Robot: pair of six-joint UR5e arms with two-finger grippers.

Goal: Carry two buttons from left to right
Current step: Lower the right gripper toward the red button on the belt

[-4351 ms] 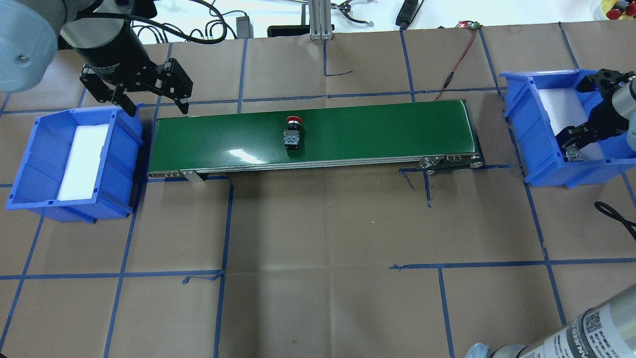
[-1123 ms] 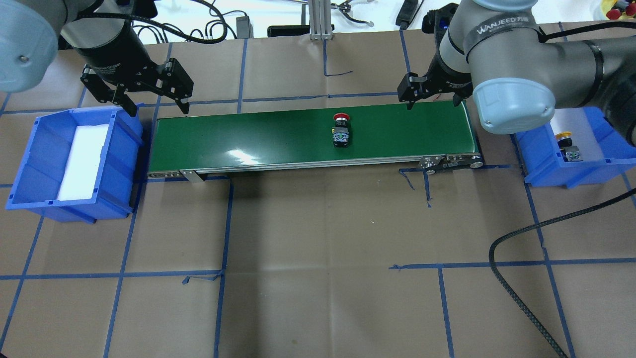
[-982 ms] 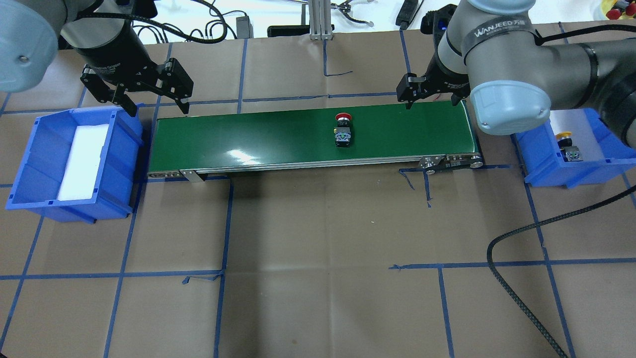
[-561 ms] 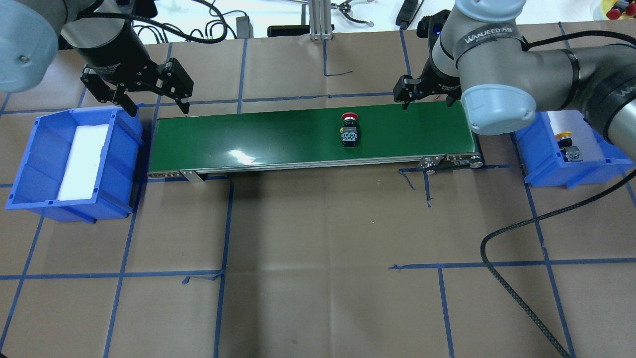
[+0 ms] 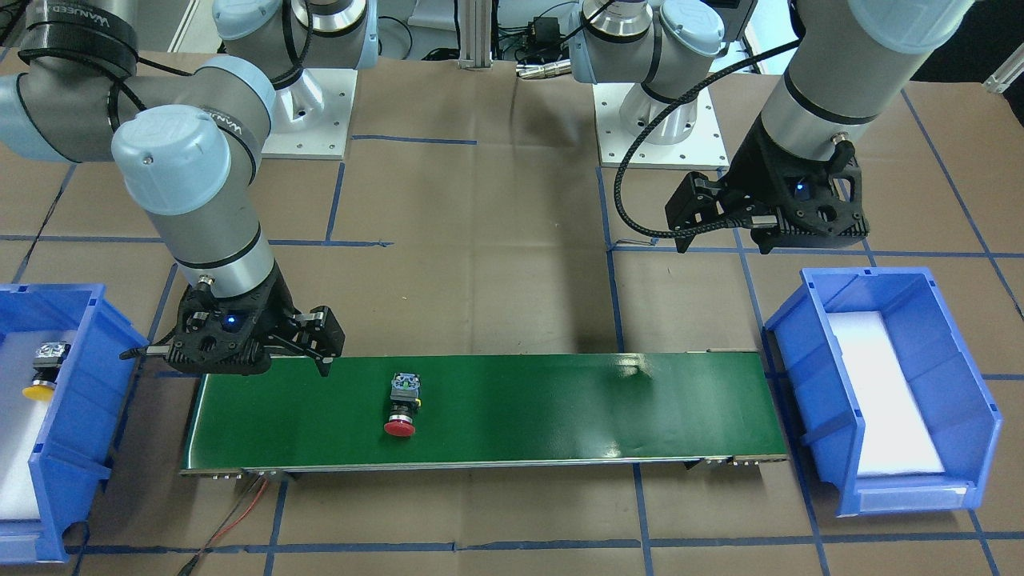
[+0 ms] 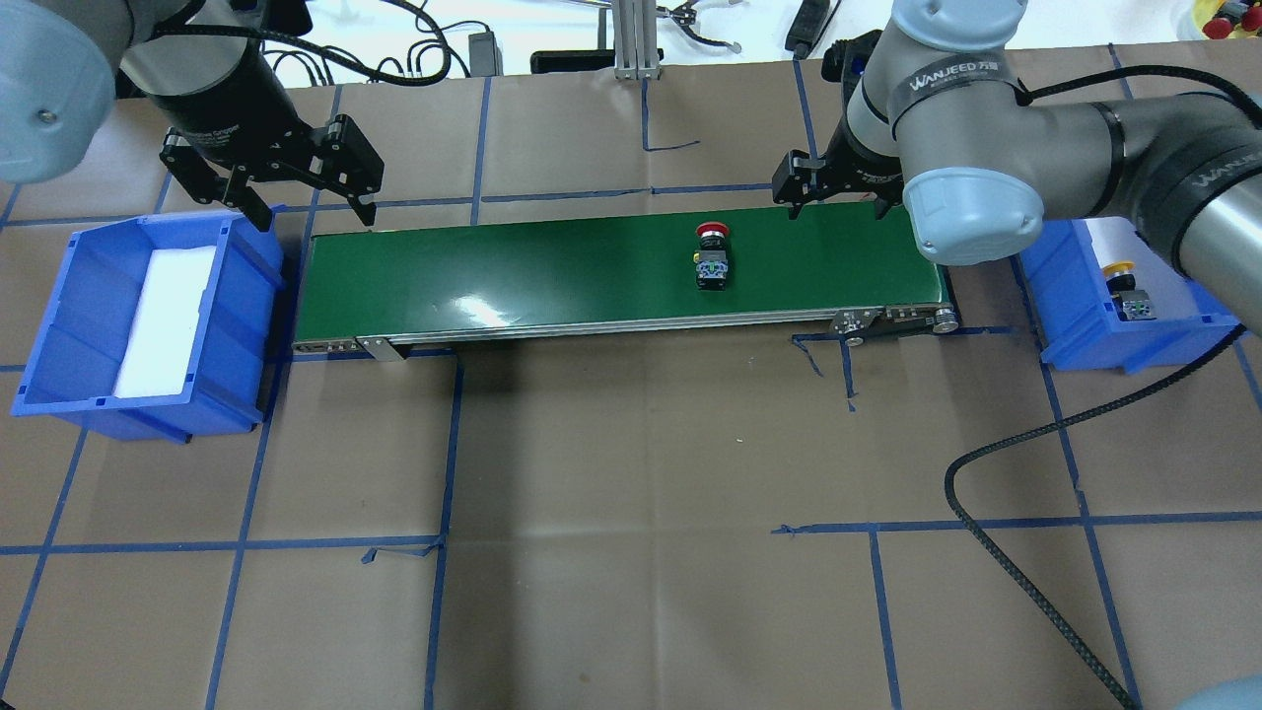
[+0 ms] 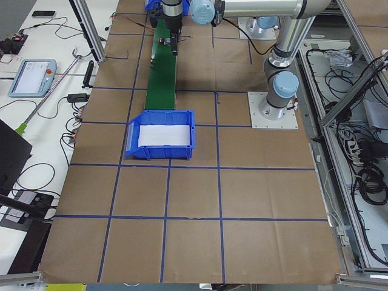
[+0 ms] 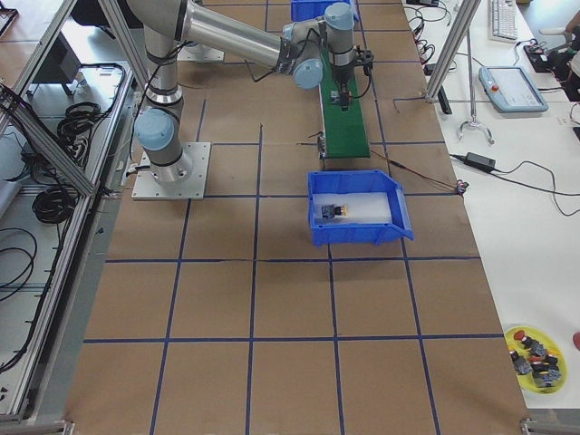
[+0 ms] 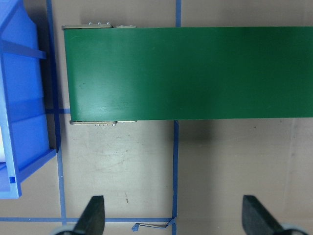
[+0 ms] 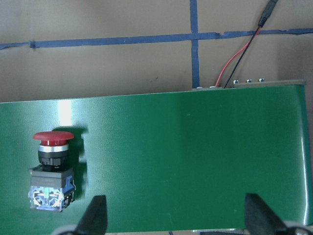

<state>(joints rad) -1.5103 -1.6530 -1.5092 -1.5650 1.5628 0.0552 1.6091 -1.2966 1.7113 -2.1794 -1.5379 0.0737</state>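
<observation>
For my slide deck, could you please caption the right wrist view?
Red button lying on the green conveyor belt, off to one side of the open right gripper.

One button (image 6: 712,258) on conveyor belt (image 6: 542,266), other button (image 6: 1131,294) in right bin (image 6: 1085,340), left bin (image 6: 59,325) at opposite end

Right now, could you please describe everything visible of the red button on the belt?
The red button has a red mushroom cap, a silver ring, a black collar and body, and a grey-green terminal block. It lies on its side on the green belt, toward the robot's right, with the cap pointing away from the robot. Only the belt touches it.
</observation>
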